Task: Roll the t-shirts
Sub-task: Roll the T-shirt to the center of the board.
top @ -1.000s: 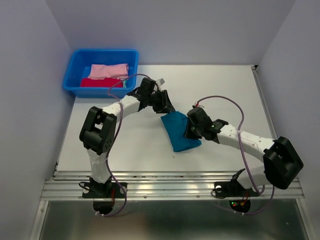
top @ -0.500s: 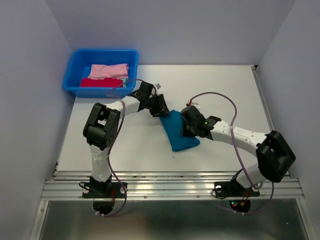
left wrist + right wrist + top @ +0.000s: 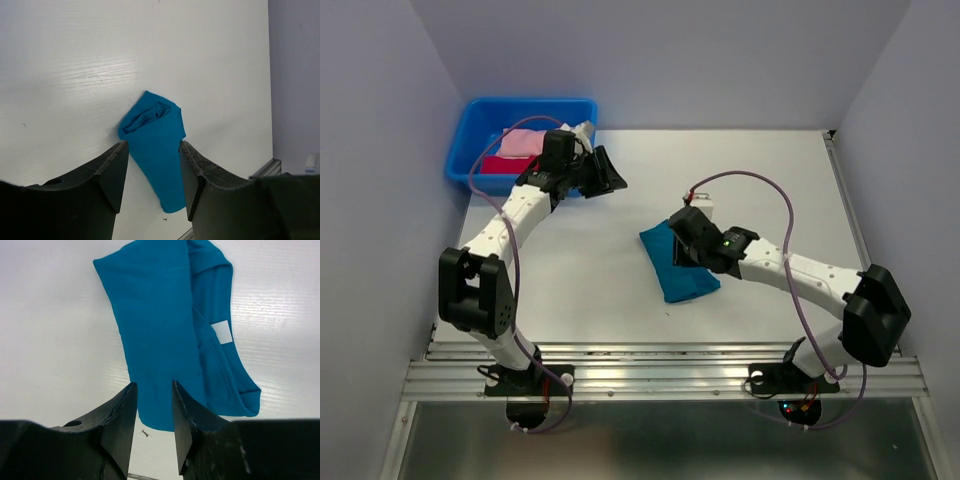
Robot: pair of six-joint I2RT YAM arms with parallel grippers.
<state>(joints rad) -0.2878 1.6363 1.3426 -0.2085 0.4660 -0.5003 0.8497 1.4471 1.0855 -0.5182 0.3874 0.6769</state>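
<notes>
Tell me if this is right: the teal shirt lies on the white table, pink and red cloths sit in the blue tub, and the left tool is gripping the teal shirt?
Not quite. The left tool is open and empty beside the blue tub, apart from the teal shirt, as the top view shows. The rest holds.

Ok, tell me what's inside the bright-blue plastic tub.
A folded pink cloth bundle and, nearer, a red cloth bundle lie in the blue plastic tub. The left arm covers its right end, so anything there is hidden.
</notes>
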